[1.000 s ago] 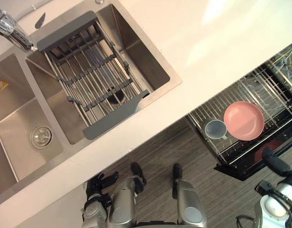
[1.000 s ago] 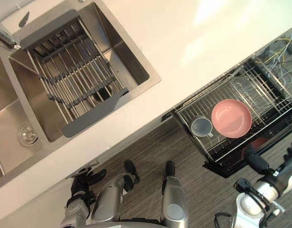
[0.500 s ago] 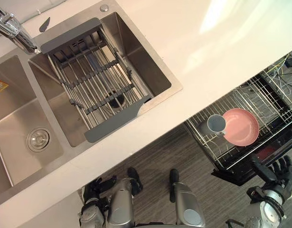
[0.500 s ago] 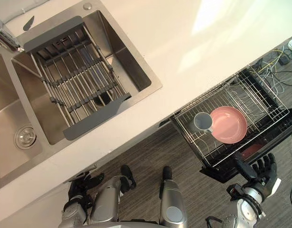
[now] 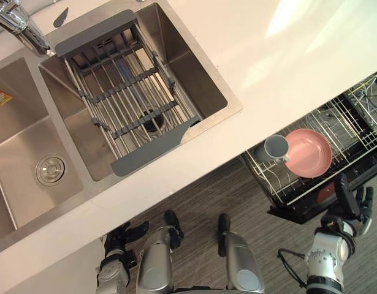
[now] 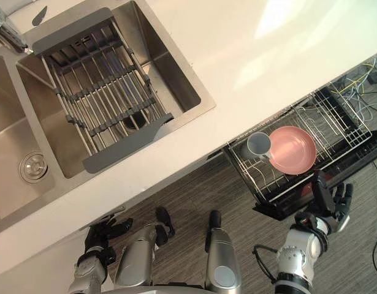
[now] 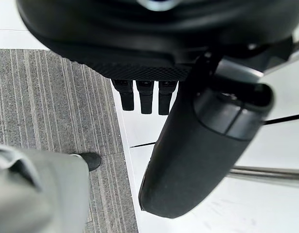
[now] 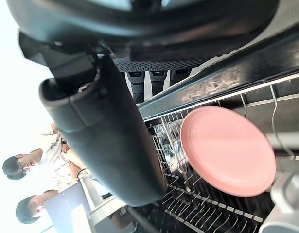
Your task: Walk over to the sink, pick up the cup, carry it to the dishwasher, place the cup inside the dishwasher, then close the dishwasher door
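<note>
The grey cup rests in the dishwasher's wire rack, close under the counter edge and touching a pink plate. My right hand is open, fingers straight, just at the front edge of the black dishwasher door. In the right wrist view its fingers reach to the door edge, with the pink plate and the cup beyond. Low by the white cabinet front hangs my left hand, relaxed and holding nothing; its fingers point at the cabinet.
A steel double sink with a grey drying rack and a faucet is set in the white counter. Loose cables lie beyond the dishwasher. Two people show in the right wrist view.
My right hand has come forward at the right to the dishwasher door's front edge. The rack with cup and plate now sits closer under the counter. The camera has shifted.
</note>
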Robot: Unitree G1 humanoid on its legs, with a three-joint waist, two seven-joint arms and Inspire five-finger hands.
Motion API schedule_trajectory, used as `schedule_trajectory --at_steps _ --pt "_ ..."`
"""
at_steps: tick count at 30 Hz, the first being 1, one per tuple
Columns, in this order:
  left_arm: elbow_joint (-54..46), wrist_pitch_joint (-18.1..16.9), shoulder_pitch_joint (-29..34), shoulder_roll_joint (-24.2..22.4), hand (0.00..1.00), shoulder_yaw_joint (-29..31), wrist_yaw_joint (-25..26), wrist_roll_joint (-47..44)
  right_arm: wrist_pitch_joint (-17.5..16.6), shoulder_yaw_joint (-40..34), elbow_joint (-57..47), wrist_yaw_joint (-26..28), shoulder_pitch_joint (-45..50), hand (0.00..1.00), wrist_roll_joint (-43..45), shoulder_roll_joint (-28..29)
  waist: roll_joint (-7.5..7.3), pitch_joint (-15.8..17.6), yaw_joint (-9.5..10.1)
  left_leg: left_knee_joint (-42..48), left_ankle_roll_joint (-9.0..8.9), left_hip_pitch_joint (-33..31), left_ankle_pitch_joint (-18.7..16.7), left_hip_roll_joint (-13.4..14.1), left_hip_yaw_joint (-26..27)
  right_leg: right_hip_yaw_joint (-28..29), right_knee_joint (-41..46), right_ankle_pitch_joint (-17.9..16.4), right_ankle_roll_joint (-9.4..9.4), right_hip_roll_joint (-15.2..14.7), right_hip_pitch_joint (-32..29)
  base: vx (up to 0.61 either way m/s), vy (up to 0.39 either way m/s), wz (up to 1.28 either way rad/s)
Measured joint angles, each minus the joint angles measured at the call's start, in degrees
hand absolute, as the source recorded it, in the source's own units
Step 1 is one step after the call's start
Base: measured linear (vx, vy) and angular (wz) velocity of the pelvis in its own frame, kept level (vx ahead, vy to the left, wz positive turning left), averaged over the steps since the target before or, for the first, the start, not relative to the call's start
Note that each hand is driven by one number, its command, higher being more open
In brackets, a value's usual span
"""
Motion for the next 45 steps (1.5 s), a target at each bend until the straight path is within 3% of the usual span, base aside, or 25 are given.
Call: schedule_trajectory --at_steps 4,10,13,19,23,28,32,37,40,45 --pt "-0.44 -0.09 -1.27 0.03 0.90 0.00 -0.37 0.43 -0.61 3.84 0.31 1.25 -5.81 0.90 2.61 -0.63 0.62 0.34 0.32 -2.94 -0.02 0.00 2.66 -1.05 -1.73 -1.84 -0.42 0.37 -0.57 -0.28 -0.03 -0.04 -0.050 0.28" --pt "-0.52 -0.42 -2.96 0.09 0.90 0.10 -0.73 0.56 -0.35 9.88 6.83 4.99 -18.18 0.90 2.78 -6.23 3.60 1.92 1.82 -7.45 0.02 -0.20 6.71 -2.56 -5.21 -4.93 -0.87 0.75 -1.19 -0.36 -0.04 -0.03 -0.040 0.25" --pt "-0.37 -0.57 -3.11 0.27 0.90 0.15 -0.74 0.66 -0.29 10.84 9.35 7.74 -18.58 0.90 2.98 -5.96 3.73 1.99 1.77 -8.33 -0.08 -0.53 7.58 -3.05 -6.77 -5.62 -0.88 0.84 -1.33 -0.27 -0.18 -0.01 -0.017 0.17" --pt "-0.27 -0.60 -3.83 0.38 0.90 0.15 -0.74 2.15 -0.06 10.87 13.57 7.97 -21.54 0.90 1.91 -7.19 3.75 2.00 1.74 -8.50 -0.27 -0.99 8.05 -3.12 -7.89 -5.98 -0.98 1.39 -1.49 -0.32 -0.49 -0.05 0.021 0.04" --pt "-0.24 -0.58 -4.00 0.56 0.90 0.15 -0.74 2.14 1.89 11.88 14.08 8.36 -20.20 0.90 -1.42 -9.27 3.72 1.99 1.51 -8.66 -0.58 -0.80 8.29 -3.18 -9.48 -6.56 -1.79 1.73 -1.69 0.05 0.32 -0.01 0.007 0.03" --pt "2.03 -0.41 -4.12 1.02 0.90 0.09 -1.10 2.16 6.09 16.90 16.46 11.18 -12.16 0.90 -12.64 -10.72 2.98 1.50 0.58 -9.92 -0.83 1.31 8.90 -3.51 -11.56 -8.59 -4.17 1.83 -1.73 0.46 4.10 0.07 -0.009 0.16" --pt "2.80 0.03 -3.72 2.78 0.90 0.09 -1.91 2.84 10.63 19.25 19.07 13.20 -3.69 0.90 -26.71 -9.40 1.34 0.11 0.38 -11.57 -0.83 4.19 8.92 -4.13 -12.51 -9.31 -6.28 1.88 -1.53 0.76 7.68 0.09 -0.019 0.11" --pt "5.54 1.13 0.40 6.10 0.90 0.13 -3.11 7.02 11.63 18.91 22.97 14.12 5.52 0.90 -39.11 -8.54 -1.82 -7.13 -0.80 -14.29 -0.88 8.35 8.96 -5.08 -12.07 -9.06 -9.31 2.28 -0.77 0.34 11.81 0.05 0.024 -0.02" --pt "6.63 1.24 1.86 6.40 0.90 0.13 -4.00 7.31 11.81 18.32 25.27 14.42 7.92 0.90 -43.04 -8.41 -2.47 -9.54 -0.99 -15.95 -1.04 10.85 9.30 -5.29 -11.66 -8.63 -10.40 2.51 -0.46 0.09 13.47 -0.02 0.030 -0.07" --pt "6.77 1.26 3.69 6.53 0.90 0.16 -5.10 9.50 12.45 16.27 29.92 15.25 10.24 0.90 -47.07 -6.68 -2.33 -12.43 -1.05 -21.84 -1.49 14.59 11.72 -6.21 -11.57 -8.50 -10.86 2.59 -0.26 -0.22 14.66 -0.02 0.022 -0.03"
